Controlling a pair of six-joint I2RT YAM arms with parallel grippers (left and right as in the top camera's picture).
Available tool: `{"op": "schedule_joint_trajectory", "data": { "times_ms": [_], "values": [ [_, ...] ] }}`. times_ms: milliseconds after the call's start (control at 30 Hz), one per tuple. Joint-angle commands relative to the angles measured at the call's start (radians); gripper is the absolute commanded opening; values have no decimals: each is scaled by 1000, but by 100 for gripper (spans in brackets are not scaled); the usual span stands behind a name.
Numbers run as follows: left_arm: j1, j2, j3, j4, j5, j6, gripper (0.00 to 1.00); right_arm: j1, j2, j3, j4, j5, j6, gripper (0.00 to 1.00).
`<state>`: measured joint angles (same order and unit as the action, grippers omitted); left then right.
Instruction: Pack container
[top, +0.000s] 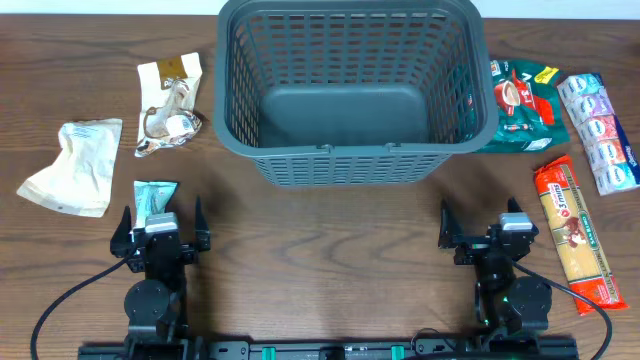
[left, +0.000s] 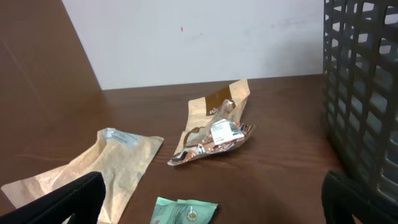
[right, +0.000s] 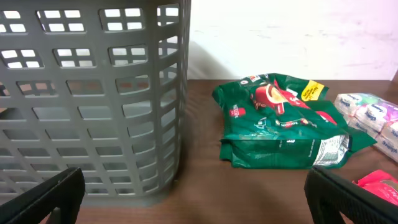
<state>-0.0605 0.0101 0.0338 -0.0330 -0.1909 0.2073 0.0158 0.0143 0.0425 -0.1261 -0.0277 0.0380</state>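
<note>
The dark grey slotted basket (top: 345, 90) stands empty at the table's back middle; it also shows in the left wrist view (left: 364, 93) and the right wrist view (right: 93, 99). My left gripper (top: 160, 228) is open and empty at the front left, with a small teal packet (top: 155, 197) just ahead of it (left: 185, 211). My right gripper (top: 483, 232) is open and empty at the front right. A green coffee bag (top: 520, 105) lies right of the basket (right: 280, 121).
Left of the basket lie a beige pouch (top: 70, 165) and a torn foil-and-beige packet (top: 168, 105). At the right lie a strip of white-and-purple packs (top: 600, 130) and a long orange-red packet (top: 578, 230).
</note>
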Motion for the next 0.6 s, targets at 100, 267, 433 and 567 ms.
{"op": "schedule_joint_trajectory", "data": {
  "times_ms": [100,267,433,567],
  "values": [
    [5,-6,-30,-18,-19,5,99,-9,-9,-12,3,-3,10,99],
    [5,-6,-30,-18,-19,5,99,-9,-9,-12,3,-3,10,99],
    [5,-6,-30,-18,-19,5,99,-9,-9,-12,8,11,6,99],
    [5,-6,-30,-18,-19,5,99,-9,-9,-12,0,20,6,99]
  ]
}}
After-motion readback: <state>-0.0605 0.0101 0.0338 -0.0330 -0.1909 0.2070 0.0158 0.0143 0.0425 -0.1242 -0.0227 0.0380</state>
